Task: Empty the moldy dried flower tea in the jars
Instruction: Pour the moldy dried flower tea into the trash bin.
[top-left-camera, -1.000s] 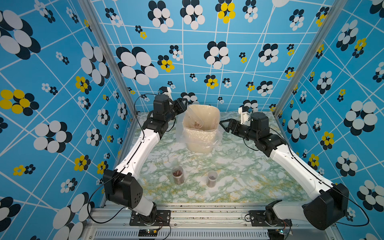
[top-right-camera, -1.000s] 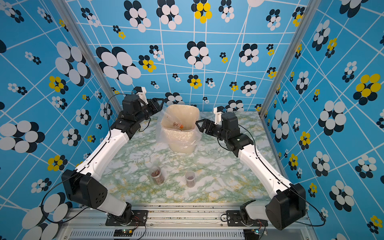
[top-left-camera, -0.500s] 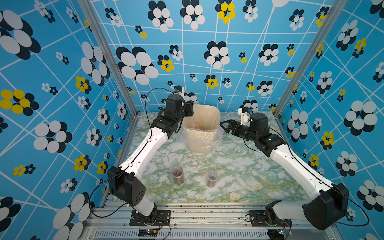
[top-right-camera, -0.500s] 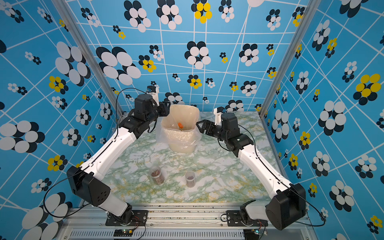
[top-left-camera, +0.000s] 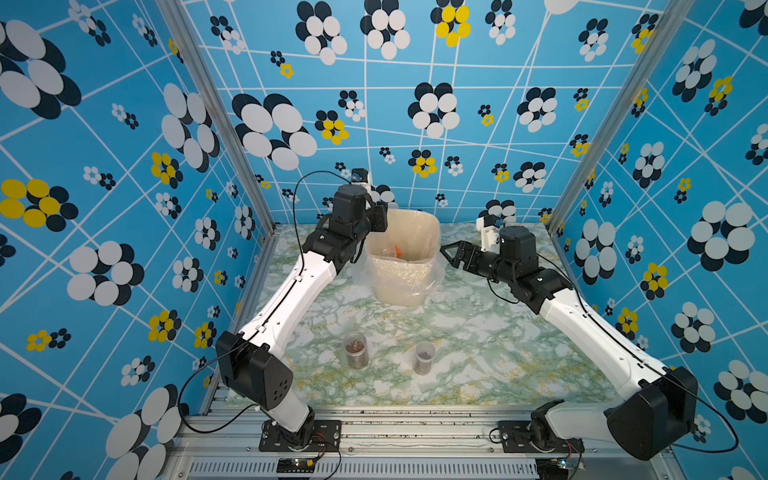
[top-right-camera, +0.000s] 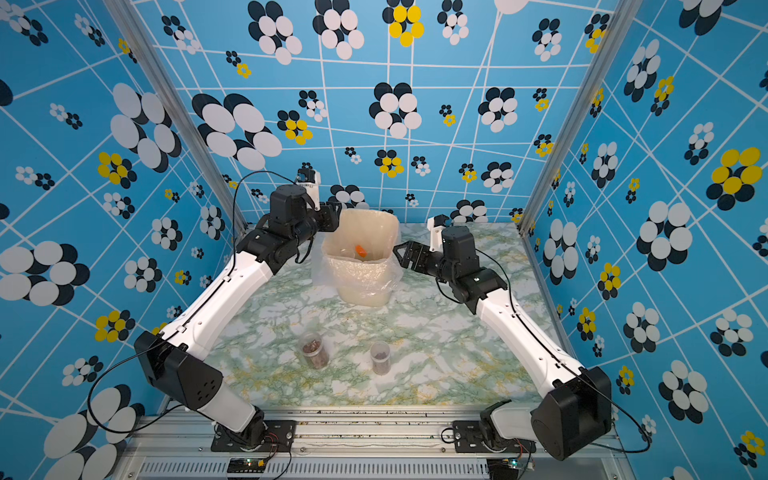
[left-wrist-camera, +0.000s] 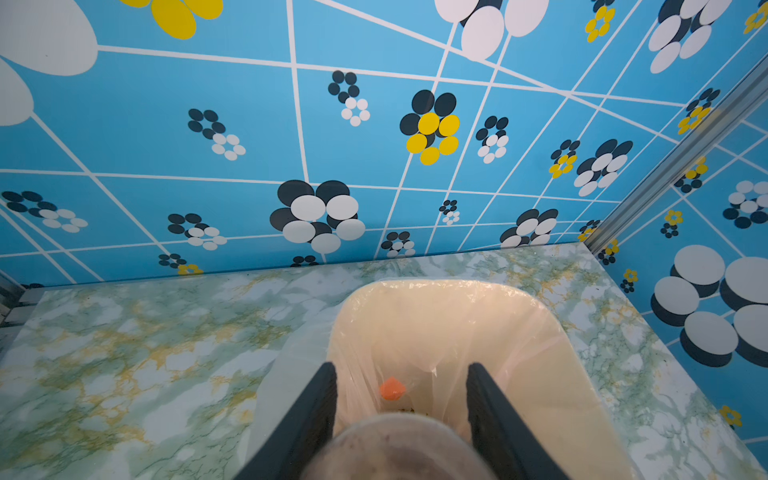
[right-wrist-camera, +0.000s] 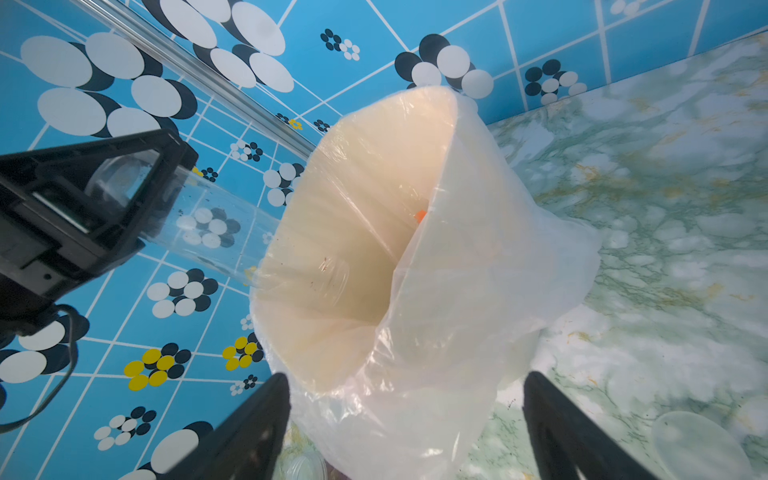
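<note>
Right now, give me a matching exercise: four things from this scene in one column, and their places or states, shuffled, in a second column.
1. left gripper
2. right gripper
3. orange piece
4. wider front jar

A. open, beside the bin
B. upright on the table, tea inside
C. lying inside the bin
D. shut on a tipped clear jar

Pairs: 1-D, 2-A, 3-C, 4-B.

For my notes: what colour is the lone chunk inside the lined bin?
Orange. The chunk shows best in the left wrist view.
</note>
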